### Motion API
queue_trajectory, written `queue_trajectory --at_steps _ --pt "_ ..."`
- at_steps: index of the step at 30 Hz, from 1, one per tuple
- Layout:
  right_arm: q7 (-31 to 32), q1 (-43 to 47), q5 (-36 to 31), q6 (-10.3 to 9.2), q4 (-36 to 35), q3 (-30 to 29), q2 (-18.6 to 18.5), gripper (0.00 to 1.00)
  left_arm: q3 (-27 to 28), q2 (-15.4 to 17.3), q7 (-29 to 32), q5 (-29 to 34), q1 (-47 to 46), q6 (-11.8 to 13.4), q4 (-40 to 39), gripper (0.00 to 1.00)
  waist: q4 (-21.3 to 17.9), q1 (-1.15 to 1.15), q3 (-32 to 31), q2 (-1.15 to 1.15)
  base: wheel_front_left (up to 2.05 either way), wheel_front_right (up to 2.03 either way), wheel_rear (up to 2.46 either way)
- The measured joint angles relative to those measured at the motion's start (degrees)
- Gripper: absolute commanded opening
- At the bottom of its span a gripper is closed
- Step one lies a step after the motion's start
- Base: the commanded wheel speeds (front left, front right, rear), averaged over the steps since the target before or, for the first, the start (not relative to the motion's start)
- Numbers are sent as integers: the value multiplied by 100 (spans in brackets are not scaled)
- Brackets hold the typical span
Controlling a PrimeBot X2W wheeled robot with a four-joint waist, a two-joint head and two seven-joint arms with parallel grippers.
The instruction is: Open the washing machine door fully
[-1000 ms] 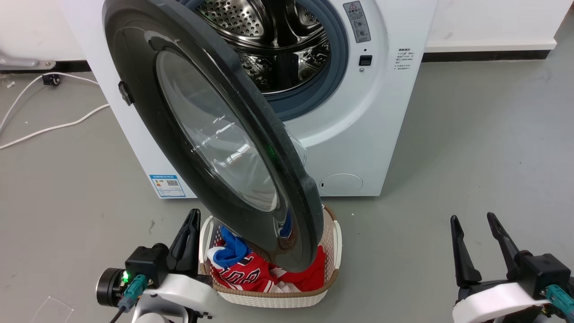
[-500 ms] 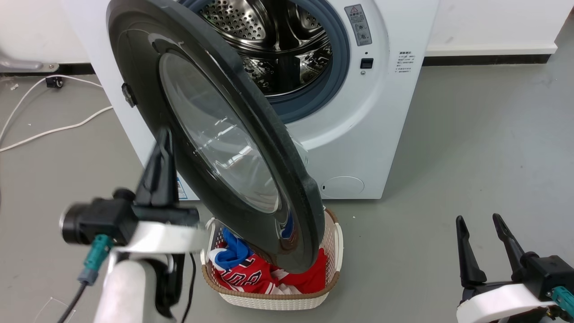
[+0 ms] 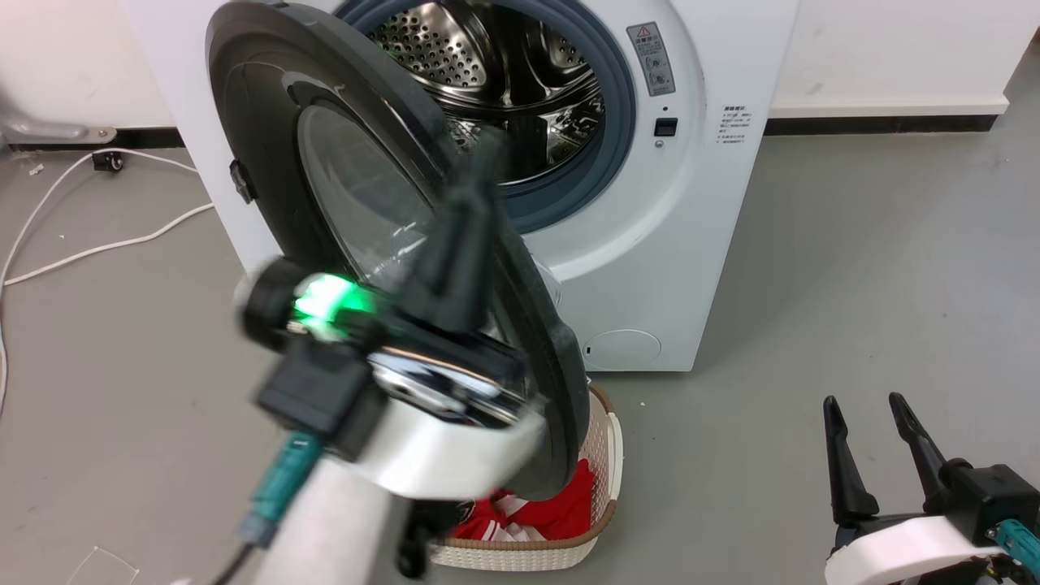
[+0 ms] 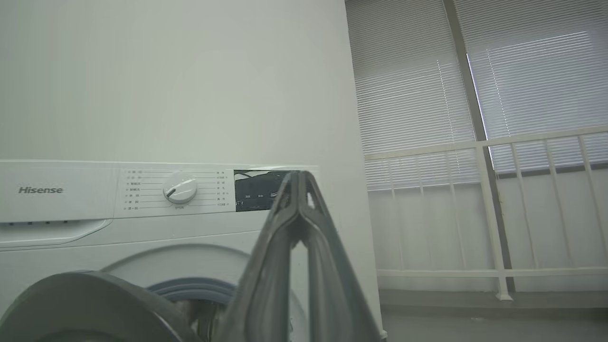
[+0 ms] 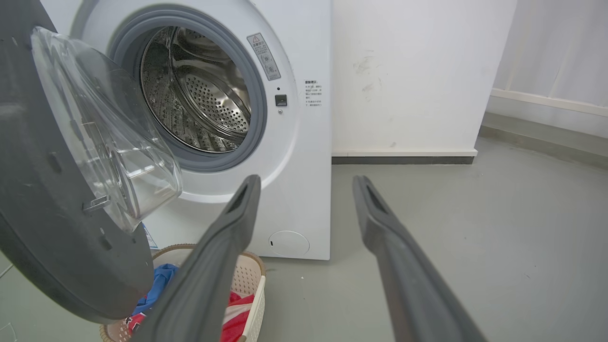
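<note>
Black and shiny, the big round washing machine door (image 3: 341, 179) with its clear glass window stood swung out from the white boxy washing machine (image 3: 674, 244). It hung by its hinge on the left side of the machine's front. In the head view it looked like a long oval, running from top left down to bottom right. Its shiny outside faced left, and its thin edge faced the camera.

A white plastic basket with a brown woven rim (image 3: 605, 455) sat on the grey floor (image 3: 853, 244), right under the door's low edge. Red cloth (image 3: 561, 508) lay inside it. A thin white cable (image 3: 97, 244) lay on the floor, well off to the left.

The left gripper (image 3: 487, 154) was blurry and in front of the door, hiding the door's lower part and much of the basket. I could not tell whether it touched the door. The left wrist view showed its two fingers pressed together at the tips, with nothing between them. That view also showed the machine's white round dial (image 4: 180, 188), a white railing (image 4: 494, 213) and window blinds (image 4: 408, 104).

The right gripper (image 3: 861, 402) waited low on the right, well apart from the machine, its fingers spread wide and empty. Its wrist view showed the door's grey inner side, where the glass bowl bulged back toward the shiny steel drum with little holes (image 5: 209, 99). It also showed blue cloth (image 5: 159, 285) in the basket.
</note>
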Motion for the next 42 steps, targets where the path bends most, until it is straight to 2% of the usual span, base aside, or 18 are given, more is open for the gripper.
queue_trajectory --at_steps 5,10,16,20,29,36,42 --pt "10 3 4 0 0 -38 1 100 -1062 -2 390 -483 115 -35 164 0 -4 0 11 0 0 0 0" --pt "23 40 13 0 13 -63 1 100 -1982 -2 957 -924 430 -21 665 0 12 0 53 0 0 0 0" --pt "21 20 16 0 57 -5 2 100 -2575 -2 1547 -1261 815 104 1479 0 -16 0 123 0 0 0 0" --pt "0 -79 21 0 89 5 2 100 -2613 1 1544 -1269 775 261 2017 0 -58 0 233 0 0 0 0" --pt "-55 -206 37 0 249 59 4 100 -2262 -2 965 -1532 49 686 2892 0 -243 0 387 0 0 0 0" --pt "-84 -248 79 0 332 68 4 100 -2031 -7 732 -1650 -160 827 3409 0 -308 0 417 0 0 0 0" --pt "-119 -254 115 0 369 38 4 100 -1989 -22 593 -1760 -114 864 3473 0 -263 0 423 0 0 0 0"
